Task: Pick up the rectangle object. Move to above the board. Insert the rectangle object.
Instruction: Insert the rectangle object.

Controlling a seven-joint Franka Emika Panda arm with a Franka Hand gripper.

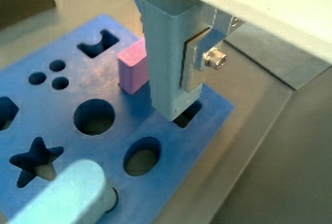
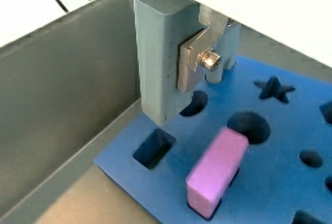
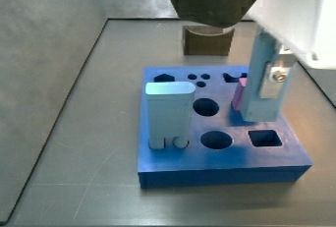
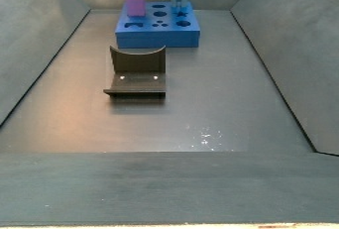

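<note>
Gripper holding the slab above the blue board.

The gripper, its flat silver finger pressed against the piece, was clamped on the tall, thin, light grey-blue rectangle object, which stood upright with its lower end at or just above a dark slot near the edge of the large, flat, bright-blue board; contact could not be told. A pink cube stood in the board just beside the slab, and a pale two-legged block sat farther along. A brown U-shaped piece lay on the grey floor, well apart.

no readable text, labels, numbers or signs anywhere
</note>
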